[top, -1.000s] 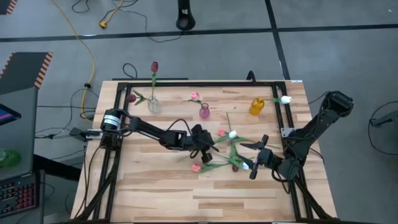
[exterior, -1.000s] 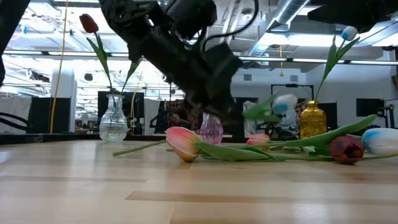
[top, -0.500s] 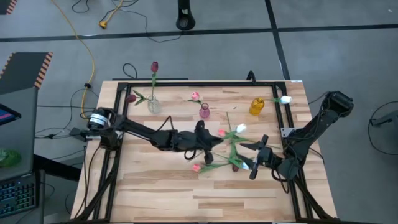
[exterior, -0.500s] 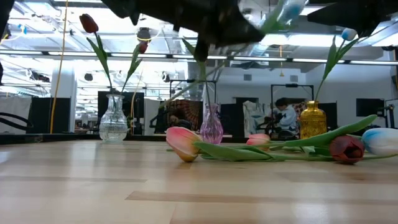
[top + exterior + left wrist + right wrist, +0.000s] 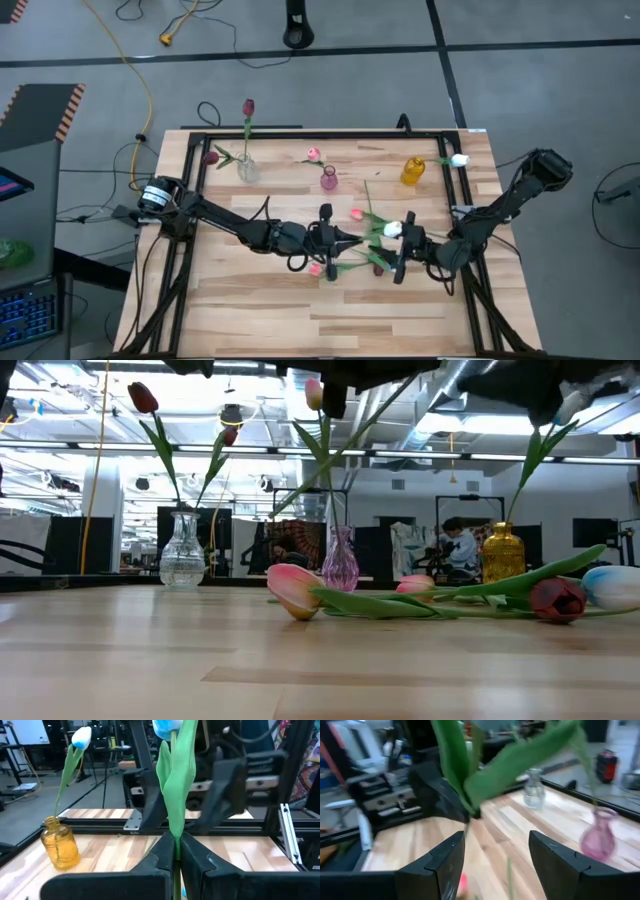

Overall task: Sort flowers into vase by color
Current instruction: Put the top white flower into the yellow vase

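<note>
My left gripper (image 5: 338, 240) is shut on a white tulip (image 5: 392, 228), held above the middle of the table. Its head (image 5: 162, 725) and long leaves (image 5: 176, 785) stand beyond the fingertips. My right gripper (image 5: 402, 253) faces it from the table's right, open (image 5: 495, 865), its fingers on either side of the leaves (image 5: 470, 770) without touching. Loose flowers lie on the table: two pink ones (image 5: 295, 590), a dark red one (image 5: 557, 600) and a white one (image 5: 610, 585). At the far side stand a clear vase (image 5: 247, 168), a pink vase (image 5: 328, 180) and an amber vase (image 5: 413, 170), each with flowers. My left gripper pinches the white tulip's thin green stem (image 5: 176, 851) just below the leaves, between its two fingers. The fingers lie level and point toward the table's right. The tulip is lifted clear of the table and reaches out past the fingertips, head toward my right gripper.
The amber vase (image 5: 60, 847) holds a white tulip (image 5: 81, 737); the clear vase (image 5: 182, 550) holds dark red ones and the pink vase (image 5: 340, 560) a pink one. A black frame (image 5: 300, 133) edges the table. The near half of the board (image 5: 320, 320) is bare wood.
My left gripper has risen from the table with the white tulip and gone toward the table's right, tipping from pointing down to level. The tulip has come up clear of the other flowers. My right gripper has shifted a little toward the left gripper, staying open.
</note>
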`<state>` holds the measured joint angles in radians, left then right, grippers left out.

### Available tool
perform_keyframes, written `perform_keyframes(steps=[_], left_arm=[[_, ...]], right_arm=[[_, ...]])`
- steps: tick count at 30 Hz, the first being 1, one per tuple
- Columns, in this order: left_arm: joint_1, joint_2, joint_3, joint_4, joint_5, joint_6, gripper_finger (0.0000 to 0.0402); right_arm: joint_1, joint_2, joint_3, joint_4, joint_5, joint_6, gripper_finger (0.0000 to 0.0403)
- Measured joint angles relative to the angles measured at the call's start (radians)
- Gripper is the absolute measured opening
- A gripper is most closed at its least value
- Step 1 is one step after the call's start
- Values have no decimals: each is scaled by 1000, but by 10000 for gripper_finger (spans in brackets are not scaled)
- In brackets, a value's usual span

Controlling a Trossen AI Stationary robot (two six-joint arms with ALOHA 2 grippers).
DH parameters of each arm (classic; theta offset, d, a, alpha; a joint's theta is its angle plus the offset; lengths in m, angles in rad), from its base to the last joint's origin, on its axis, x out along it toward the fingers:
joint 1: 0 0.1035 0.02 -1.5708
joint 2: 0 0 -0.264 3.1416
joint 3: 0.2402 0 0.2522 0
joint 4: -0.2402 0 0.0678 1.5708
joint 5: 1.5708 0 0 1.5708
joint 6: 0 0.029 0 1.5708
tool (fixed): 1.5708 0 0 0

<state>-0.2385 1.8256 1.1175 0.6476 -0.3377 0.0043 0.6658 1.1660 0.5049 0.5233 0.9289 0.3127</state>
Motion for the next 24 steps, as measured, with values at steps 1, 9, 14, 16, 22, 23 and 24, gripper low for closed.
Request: perform_keyframes(steps=[1,9,14,16,22,23,24], left_arm=[[-3,0,0,-1,0,0,2],[-10,0,0,-1,11,0,2],[-9,0,0,1,17,-1,2],[-9,0,0,2,17,-2,2],[-9,1,0,2,17,-2,2],[-9,1,0,2,17,-1,2],[-9,1,0,2,17,-1,2]], right_arm=[[-2,0,0,25,-24,-25,249],[-3,0,0,178,-74,-215,249],[-32,0,0,226,-136,-271,249],[-51,0,0,238,-194,-291,249],[-97,0,0,241,-276,-295,239],[-101,0,0,241,-276,-295,233],[-105,0,0,241,-276,-295,225]])
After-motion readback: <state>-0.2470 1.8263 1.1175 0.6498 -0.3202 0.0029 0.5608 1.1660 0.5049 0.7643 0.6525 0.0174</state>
